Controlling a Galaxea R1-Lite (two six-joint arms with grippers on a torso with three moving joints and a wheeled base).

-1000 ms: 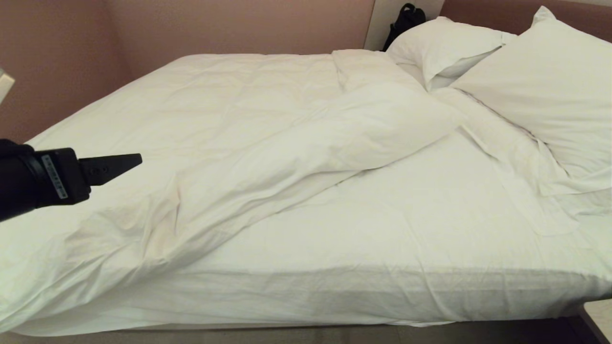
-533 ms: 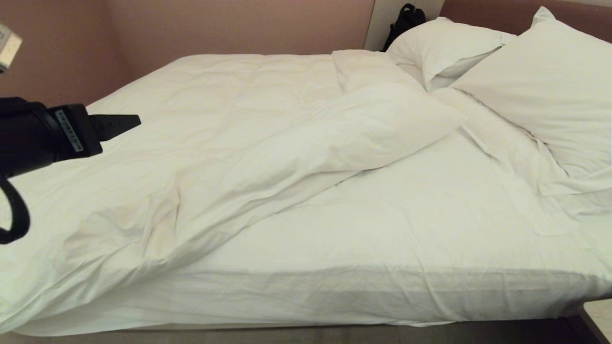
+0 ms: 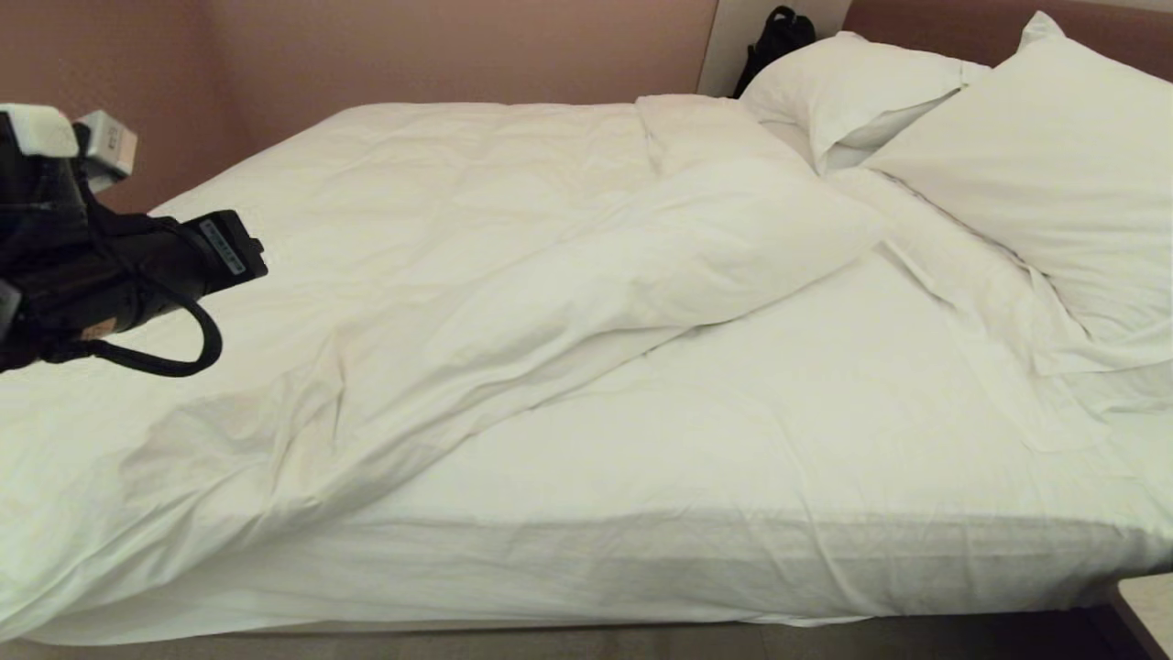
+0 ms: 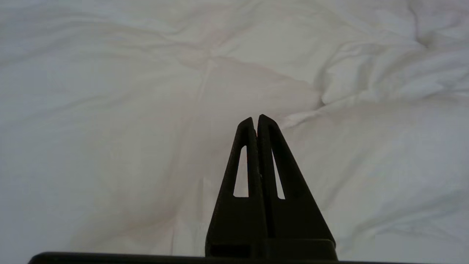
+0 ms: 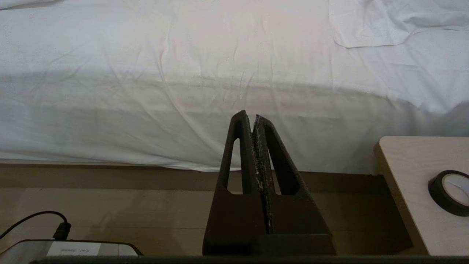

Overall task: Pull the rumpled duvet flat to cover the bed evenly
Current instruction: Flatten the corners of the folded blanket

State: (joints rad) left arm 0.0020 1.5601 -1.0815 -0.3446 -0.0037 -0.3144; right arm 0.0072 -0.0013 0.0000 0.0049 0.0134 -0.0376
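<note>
Two pillows (image 3: 962, 128), rumpled duvet (image 3: 476, 275) across bed (image 3: 779, 550), sheet half bare

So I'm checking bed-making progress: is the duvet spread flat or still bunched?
Bunched: the duvet is heaped toward the far side, leaving the bed's near sheet bare.

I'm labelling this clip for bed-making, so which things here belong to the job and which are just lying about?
Job: duvet, bed, left gripper shut above the duvet.

Lying about: pillows, black bag, tape roll on side table, parked right gripper.
</note>
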